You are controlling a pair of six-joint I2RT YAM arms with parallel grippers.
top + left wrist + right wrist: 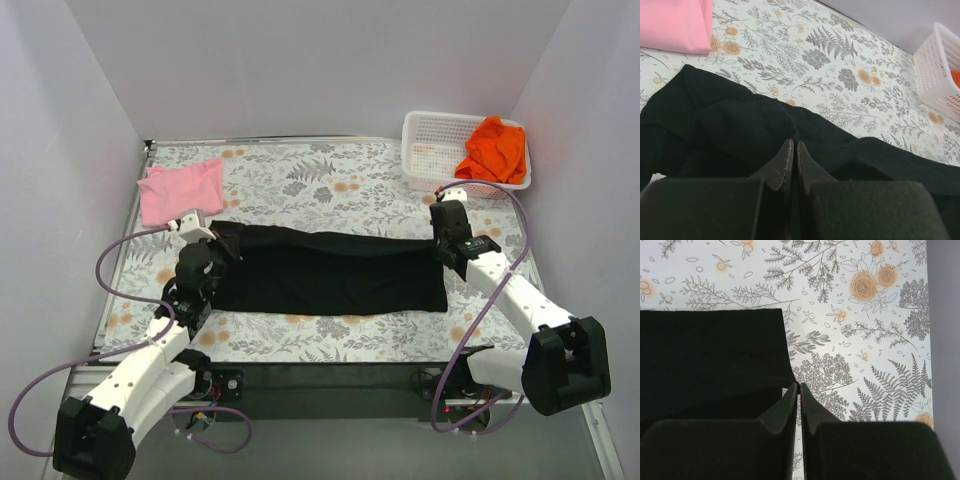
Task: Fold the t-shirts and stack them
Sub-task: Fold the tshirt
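Basket (pixel 425 150) of white plastic mesh at the far right corner of the worktop (pixel 300 170), holding the orange t-shirt (pixel 495 150), crumpled against its right side and heaped above the rim. Seen from the left wrist, only one corner of the basket and a sliver of orange, cut off by the frame edge.

Pink t-shirt (pixel 180 193) lying flat at the far left of the worktop, well apart from the basket. Black t-shirt (pixel 330 270) spread as a long band across the middle, between the two arms.

Left fingers (pixel 785 160) pressed together at the left end of the black t-shirt, with folds of dark cloth gathering right at the tips. Right fingers (pixel 790 405) likewise together at its far right corner, the cloth edge running straight into them.

Left end of the black band partly covered by the left arm from above. Collar and sleeves lost in the dark folds. Exact amount of cloth pinched between either pair of tips hard to make out.
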